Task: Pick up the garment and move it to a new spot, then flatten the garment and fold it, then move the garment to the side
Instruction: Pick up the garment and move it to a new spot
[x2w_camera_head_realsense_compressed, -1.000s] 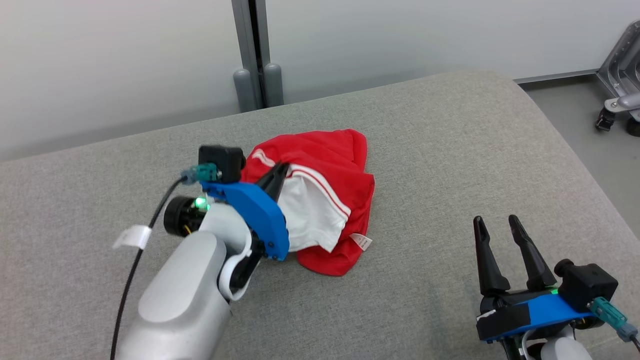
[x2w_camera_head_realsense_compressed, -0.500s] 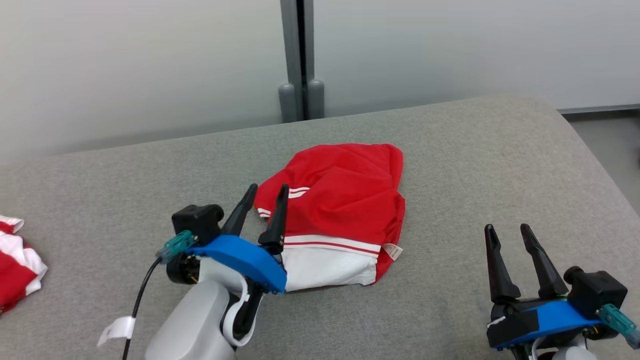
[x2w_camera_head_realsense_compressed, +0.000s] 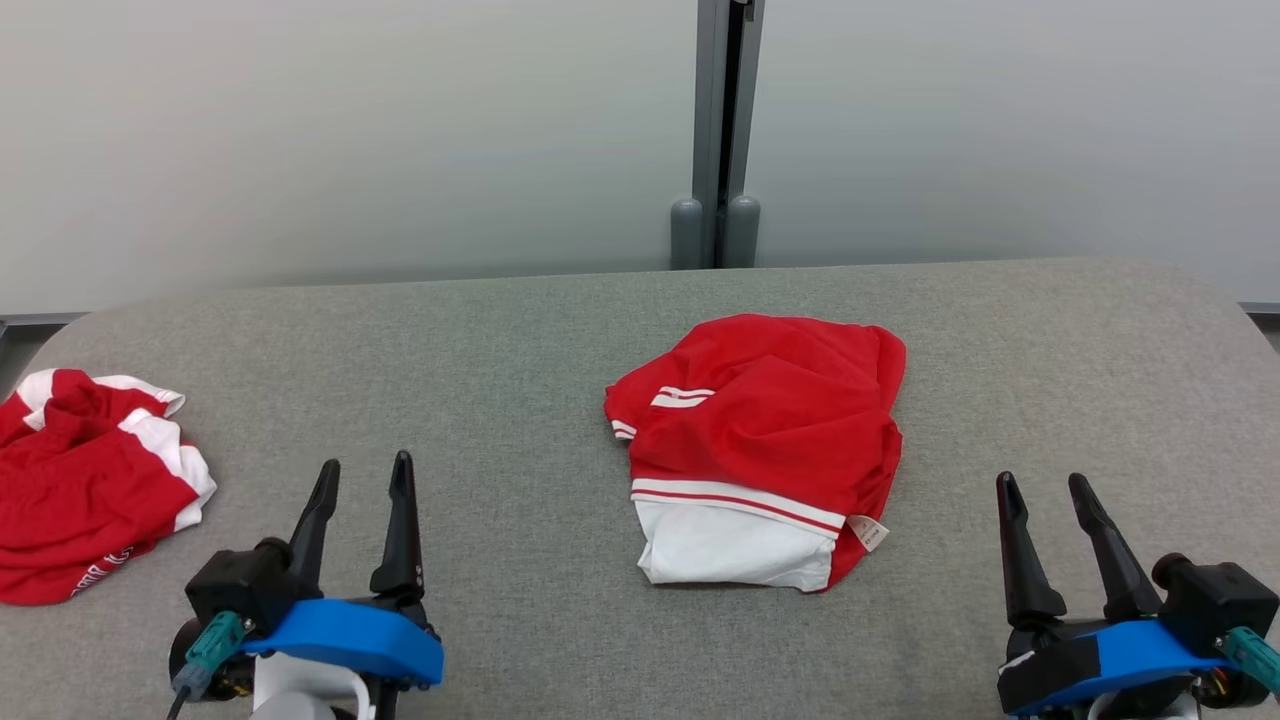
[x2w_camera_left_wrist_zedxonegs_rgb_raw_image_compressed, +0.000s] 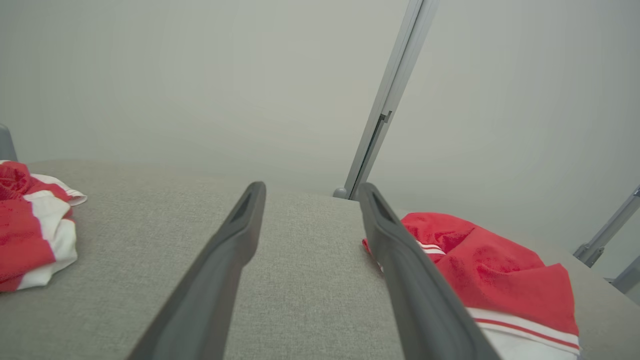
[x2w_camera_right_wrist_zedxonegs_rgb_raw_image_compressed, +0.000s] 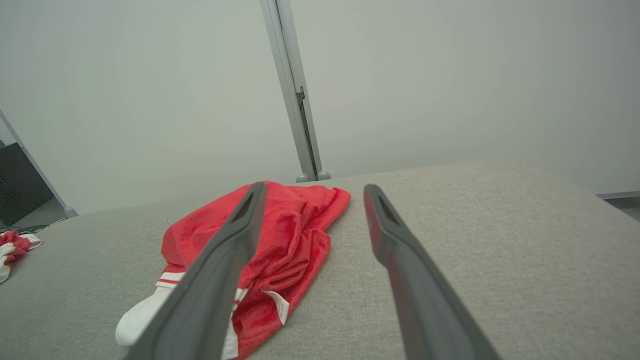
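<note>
A grey padded table (x2w_camera_head_realsense_compressed: 520, 330) is spread across the scene. The garment (x2w_camera_head_realsense_compressed: 770, 420), red with a white part, is laid right of centre in a compact, rough heap, with its white edge near and a tag at its near right corner. A 2nd garment (x2w_camera_head_realsense_compressed: 80, 490) is bunched at the left edge, well apart. The left gripper (x2w_camera_head_realsense_compressed: 366, 462) is held near left and the right gripper (x2w_camera_head_realsense_compressed: 1042, 481) near right. Both sets of jaws are spread wide and nothing is gripped. The move to a new spot is judged complete for the garment. Flattening of the garment is judged next: the grippers are to be carried to it, closed on it and used to spread it out.
</note>
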